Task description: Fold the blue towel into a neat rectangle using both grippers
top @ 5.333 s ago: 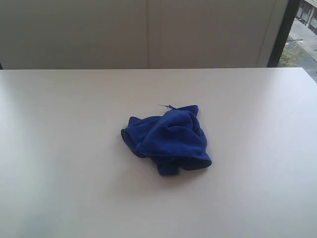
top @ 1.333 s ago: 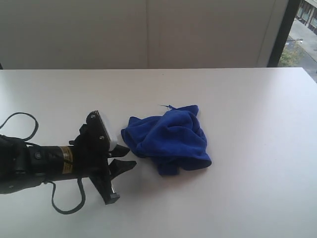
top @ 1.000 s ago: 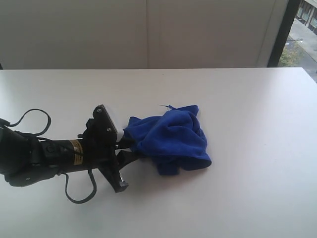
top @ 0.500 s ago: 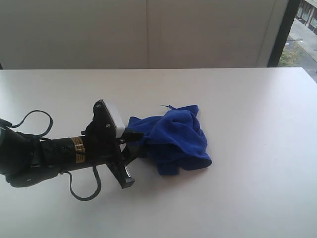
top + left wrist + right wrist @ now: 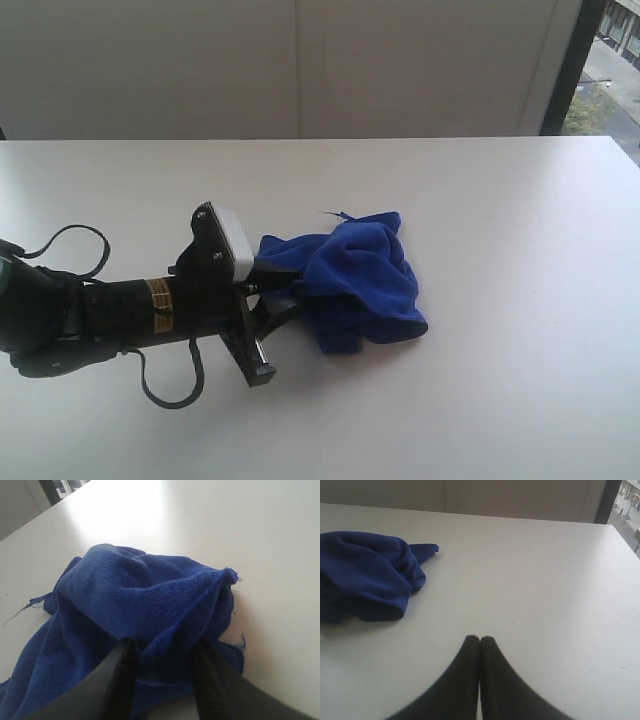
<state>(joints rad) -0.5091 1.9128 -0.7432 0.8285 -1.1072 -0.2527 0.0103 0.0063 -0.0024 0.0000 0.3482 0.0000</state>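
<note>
Left claw (image 5: 164, 652): spread astride the crumpled royal-blue terry towel (image 5: 350, 275) — we're poised to pinch a ridge.
Right claw (image 5: 480, 642): pressed together, idle.

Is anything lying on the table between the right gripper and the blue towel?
Nothing. In the right wrist view, only bare white table lies between the shut right gripper and the blue towel, which are well apart.

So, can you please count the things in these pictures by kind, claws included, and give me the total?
blue towel: 1
claws: 2, the left claw and the right claw
table: 1
Total: 4
</note>
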